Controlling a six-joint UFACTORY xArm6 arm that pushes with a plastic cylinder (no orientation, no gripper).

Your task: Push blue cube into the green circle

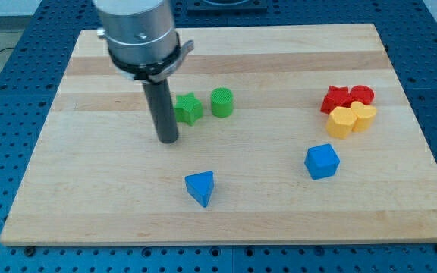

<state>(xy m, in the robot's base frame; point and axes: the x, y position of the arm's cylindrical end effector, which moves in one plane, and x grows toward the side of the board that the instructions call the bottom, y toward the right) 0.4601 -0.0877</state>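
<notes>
The blue cube (322,161) sits on the wooden board toward the view's lower right. The green circle, a short green cylinder (221,102), stands near the board's middle, up and left of the cube. My tip (168,139) rests on the board left of the green blocks, far left of the blue cube and touching no block.
A green star (189,108) lies just left of the green circle, close to my rod. A blue triangle (201,188) lies below my tip. At the right, a red star (336,98), a red cylinder (361,95), a yellow hexagon (342,121) and a yellow heart (363,116) cluster together.
</notes>
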